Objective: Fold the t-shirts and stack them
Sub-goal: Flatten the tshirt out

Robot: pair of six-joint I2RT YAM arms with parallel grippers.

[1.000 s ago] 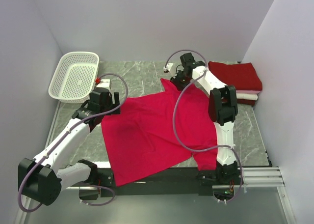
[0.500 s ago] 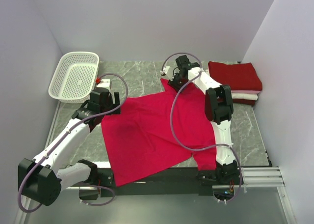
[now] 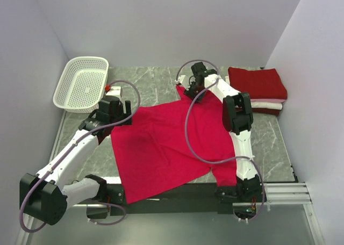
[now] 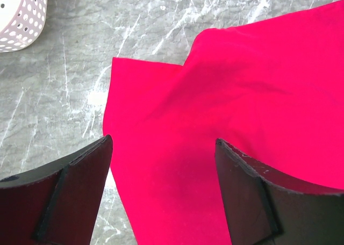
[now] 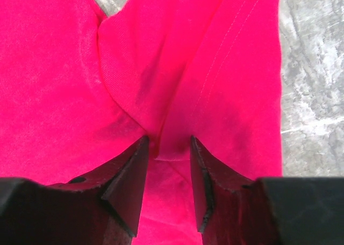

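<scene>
A bright pinkish-red t-shirt (image 3: 161, 143) lies spread across the marble table, one corner hanging over the near edge. My right gripper (image 3: 191, 91) is down on its far sleeve. In the right wrist view the right gripper (image 5: 167, 140) is partly open, its fingertips astride a raised fold of the pinkish-red cloth (image 5: 161, 67). My left gripper (image 4: 164, 143) hovers wide open over the shirt's left edge (image 4: 215, 121), holding nothing. At the back right, a folded crimson t-shirt (image 3: 258, 82) rests on a folded white t-shirt (image 3: 270, 105).
A white lattice basket (image 3: 81, 84) stands at the back left, also seen as a basket corner (image 4: 19, 14) in the left wrist view. Walls close in on three sides.
The right gripper has lowered slightly onto the sleeve, and its jaws have opened a little. The left arm has not moved.
</scene>
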